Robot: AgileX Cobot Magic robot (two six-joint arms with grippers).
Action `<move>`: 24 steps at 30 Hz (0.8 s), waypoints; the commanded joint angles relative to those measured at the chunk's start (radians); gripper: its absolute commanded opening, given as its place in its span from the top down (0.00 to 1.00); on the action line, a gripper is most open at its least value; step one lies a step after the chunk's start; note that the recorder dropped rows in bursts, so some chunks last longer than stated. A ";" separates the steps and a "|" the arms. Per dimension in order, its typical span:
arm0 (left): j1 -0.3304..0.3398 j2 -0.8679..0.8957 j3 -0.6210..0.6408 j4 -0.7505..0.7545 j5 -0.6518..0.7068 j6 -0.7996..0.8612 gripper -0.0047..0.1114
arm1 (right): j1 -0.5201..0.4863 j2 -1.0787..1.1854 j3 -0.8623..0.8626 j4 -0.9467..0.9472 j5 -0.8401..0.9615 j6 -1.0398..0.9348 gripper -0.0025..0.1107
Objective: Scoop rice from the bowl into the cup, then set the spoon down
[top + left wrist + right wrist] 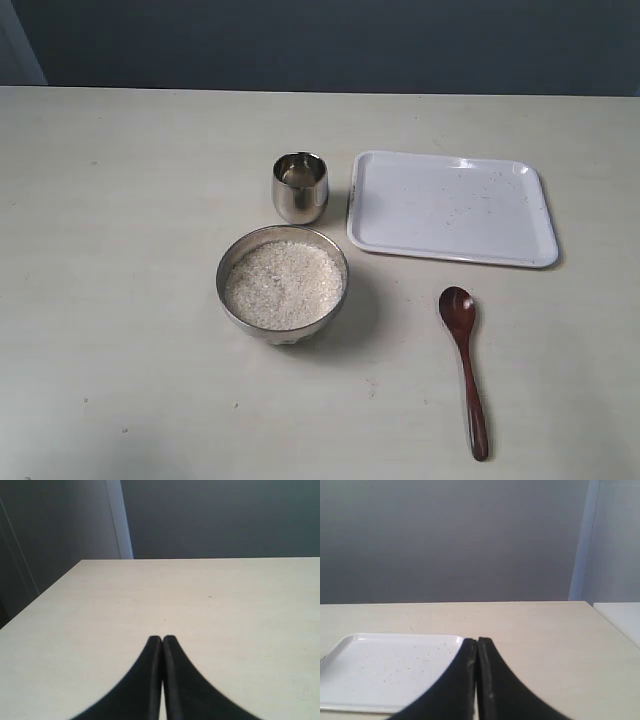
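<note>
In the exterior view the wide steel bowl (229,268) stands at the table's middle, filled with white rice (284,284). Just behind it stands the small steel cup (300,187). The dark reddish-brown wooden spoon (466,363) lies flat to the bowl's right, scoop away from the front edge. Neither arm shows in that view. My left gripper (162,639) is shut over bare table with nothing between its fingers. My right gripper (477,641) is shut too, hanging near the tray's corner. Bowl, cup and spoon are out of both wrist views.
A white rectangular tray (450,208) lies behind the spoon, right of the cup, with a few stray grains on it; it shows too as the white tray (385,670) in the right wrist view. The table's far edge (320,92) meets a dark wall.
</note>
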 commanded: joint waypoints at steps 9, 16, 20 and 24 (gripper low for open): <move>0.002 -0.004 -0.004 0.000 -0.013 -0.003 0.96 | -0.004 -0.005 0.005 -0.016 -0.006 0.000 0.98; 0.002 -0.004 -0.004 0.000 -0.013 -0.003 0.96 | -0.004 -0.005 0.005 -0.016 -0.006 0.000 0.98; 0.002 -0.004 -0.004 0.000 -0.013 -0.003 0.96 | -0.004 -0.005 0.005 0.231 -0.131 0.183 0.98; 0.002 -0.004 -0.004 0.000 -0.013 -0.003 0.96 | -0.004 -0.005 0.005 0.669 -0.372 0.375 0.98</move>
